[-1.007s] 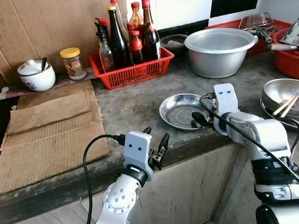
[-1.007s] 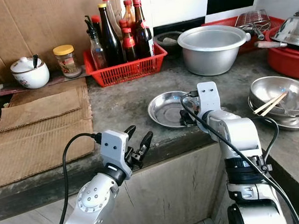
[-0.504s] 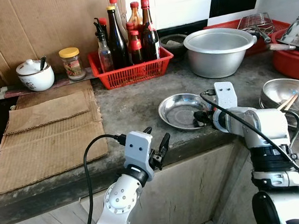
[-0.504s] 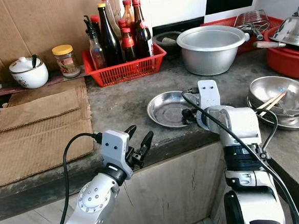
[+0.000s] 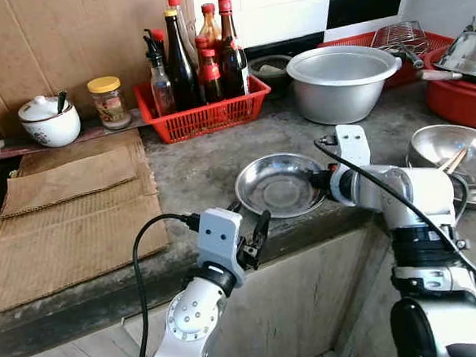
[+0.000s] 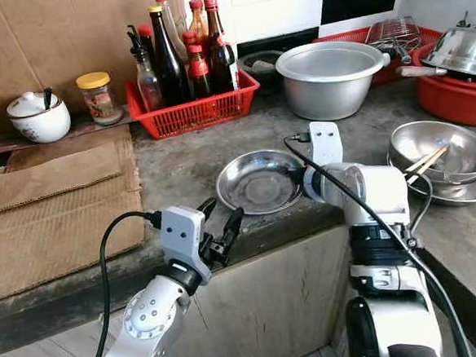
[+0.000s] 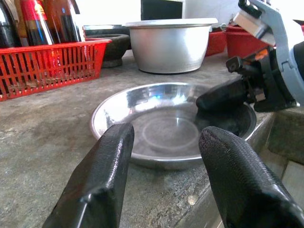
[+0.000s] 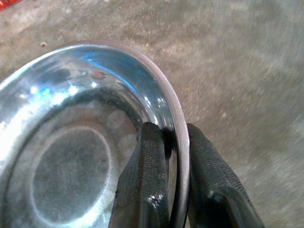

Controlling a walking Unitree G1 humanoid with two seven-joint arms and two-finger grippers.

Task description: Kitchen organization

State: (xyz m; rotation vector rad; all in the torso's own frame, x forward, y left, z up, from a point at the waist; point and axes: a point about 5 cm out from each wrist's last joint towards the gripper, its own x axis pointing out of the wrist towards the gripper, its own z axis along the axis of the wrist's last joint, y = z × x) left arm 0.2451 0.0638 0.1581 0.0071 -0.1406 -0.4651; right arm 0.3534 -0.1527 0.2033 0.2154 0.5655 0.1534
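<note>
A shallow round steel plate (image 5: 275, 186) lies on the grey counter near its front edge. My right gripper (image 5: 320, 178) is shut on the plate's right rim. In the right wrist view one finger (image 8: 147, 156) sits inside the plate (image 8: 71, 166) and the other outside it. My left gripper (image 5: 249, 214) hovers open in front of the counter edge, just short of the plate's near side, with nothing between its fingers. From the left wrist, the plate (image 7: 166, 128) lies beyond the open fingertips (image 7: 116, 142).
A red basket (image 5: 201, 116) of sauce bottles stands at the back, with a large aluminium pot (image 5: 341, 81) to its right. Steel bowls with chopsticks (image 5: 453, 151) sit at the right. Cardboard sheets (image 5: 69, 215), a white lidded pot (image 5: 46, 122) and a jar (image 5: 108, 102) occupy the left.
My right gripper has closed in on the plate's right rim, and the plate has slid a little to the left. The left arm has held still. The head view shifted slightly.
</note>
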